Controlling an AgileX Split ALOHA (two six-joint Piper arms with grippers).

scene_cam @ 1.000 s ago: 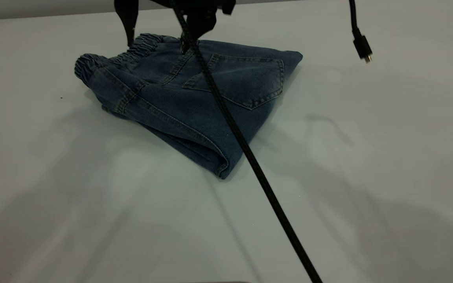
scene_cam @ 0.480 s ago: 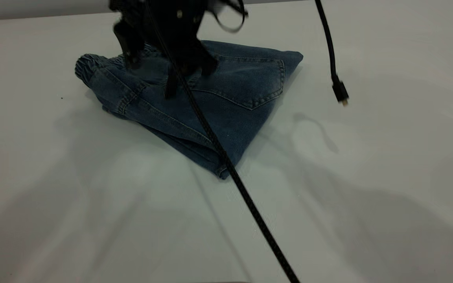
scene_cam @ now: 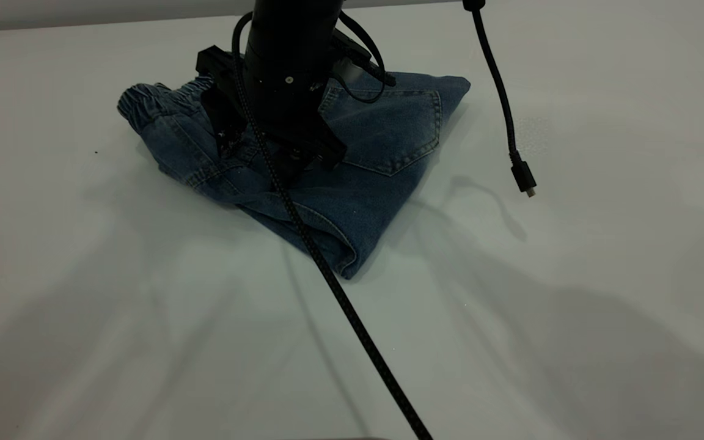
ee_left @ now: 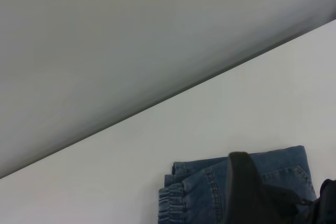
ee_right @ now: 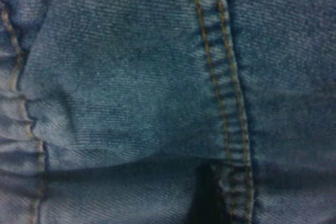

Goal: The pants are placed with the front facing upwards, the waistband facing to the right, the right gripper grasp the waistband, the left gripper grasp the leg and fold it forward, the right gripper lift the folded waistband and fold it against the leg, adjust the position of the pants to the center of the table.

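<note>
The pants (scene_cam: 388, 122) lie folded into a compact bundle on the white table (scene_cam: 572, 275), back pocket up, toward the far left. The gathered waistband (scene_cam: 144, 101) sits at the bundle's left end. My right gripper (scene_cam: 275, 150) stands straight down on the middle of the bundle, open, fingertips pressed into the denim, which wrinkles at the near edge. Its wrist view is filled by denim (ee_right: 131, 77) and tan seams. From farther off, the left wrist view shows the pants (ee_left: 283, 166), the waistband (ee_left: 170, 203) and the right arm (ee_left: 241, 192). The leg is folded under. My left gripper is out of view.
A braided black cable (scene_cam: 352, 318) runs from the right arm diagonally across the table to the near edge. A second cable hangs from above with its plug (scene_cam: 523, 178) dangling just right of the pants. Bare tabletop spreads to the front and right.
The right arm dropped from above the waistband down onto the pants, and the denim's near edge bunched. The hanging plug swung lower and to the left.
</note>
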